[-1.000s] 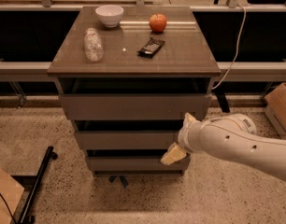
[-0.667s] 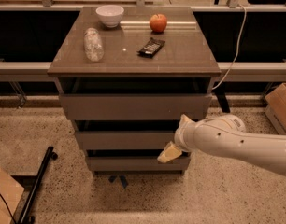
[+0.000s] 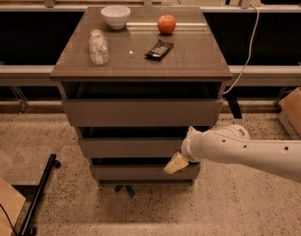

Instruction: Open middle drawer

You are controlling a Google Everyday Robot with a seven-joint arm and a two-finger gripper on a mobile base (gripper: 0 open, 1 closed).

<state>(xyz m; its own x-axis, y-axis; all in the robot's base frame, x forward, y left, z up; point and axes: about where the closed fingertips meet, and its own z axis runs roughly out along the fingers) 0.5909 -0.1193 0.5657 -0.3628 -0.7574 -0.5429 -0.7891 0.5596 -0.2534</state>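
end effector (image 3: pixel 176 163) at right end of middle drawer (image 3: pixel 131 147), open floor (image 3: pixel 140 210) in front, pole (image 3: pixel 40 193) at left

Cabinet top (image 3: pixel 190 58): brown, glossy, upper centre of frame. Directly on it:
- white bowl (image 3: pixel 115 16), back left, upright
- red apple (image 3: pixel 166 24), back, right of the bowl, well apart from it
- clear plastic bottle (image 3: pixel 98 46), lying on its side near the left edge
- dark flat packet (image 3: pixel 159 49), centre, just in front of the apple, not touching it

Speckled floor (image 3: pixel 239 200): carries the cabinet; a cardboard box (image 3: pixel 294 111) at right edge, a black pole (image 3: pixel 40 195) lower left.

Gripper (image 3: pixel 176 163): lower centre, at the cabinet's lower right front, off the floor.
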